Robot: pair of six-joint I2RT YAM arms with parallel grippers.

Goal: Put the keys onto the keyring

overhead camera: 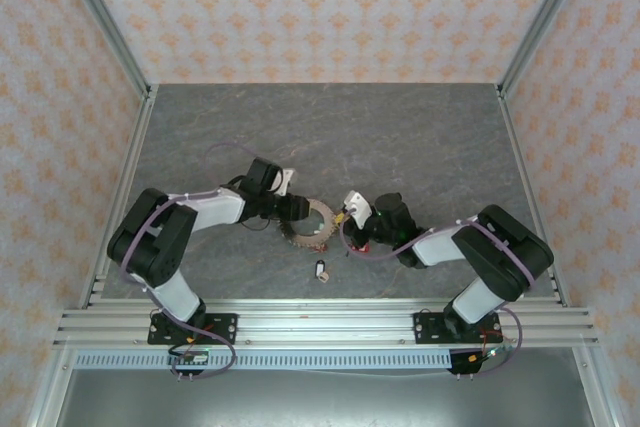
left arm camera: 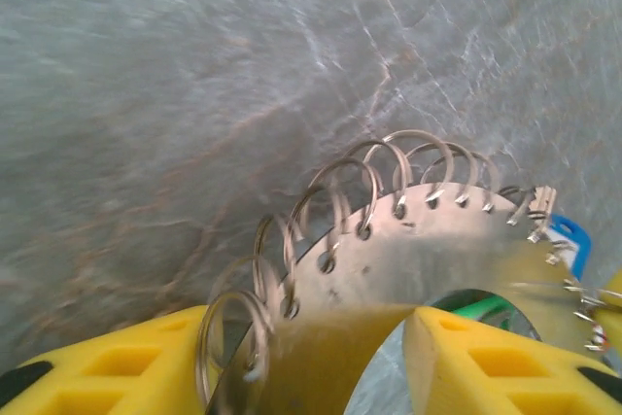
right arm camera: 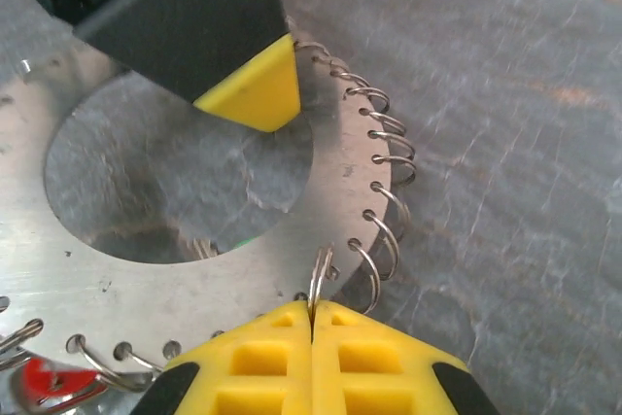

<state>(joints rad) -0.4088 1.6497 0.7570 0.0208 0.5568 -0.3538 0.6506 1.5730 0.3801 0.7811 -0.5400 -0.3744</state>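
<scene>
The keyring (overhead camera: 325, 215) lies mid-table: a flat grey metal ring plate (left arm camera: 437, 240) with many small wire loops (right arm camera: 389, 157) through holes along its rim. My left gripper (left arm camera: 311, 328) straddles its band with the jaws apart, one yellow fingertip (right arm camera: 248, 94) inside the hole. Opposite it, my right gripper (right arm camera: 312, 310) is shut, pinching one small wire loop at the plate's edge. Blue (left arm camera: 571, 240), green (left arm camera: 481, 308) and red (right arm camera: 39, 381) key tags hang at the rim. One small dark key (overhead camera: 321, 271) tag lies loose on the table in front of the ring.
The grey stone-patterned table (overhead camera: 400, 137) is fenced by metal posts and patterned walls. Both arms (overhead camera: 170, 227) (overhead camera: 490, 247) reach inward from the near rail, meeting at the ring. Purple cables run along them.
</scene>
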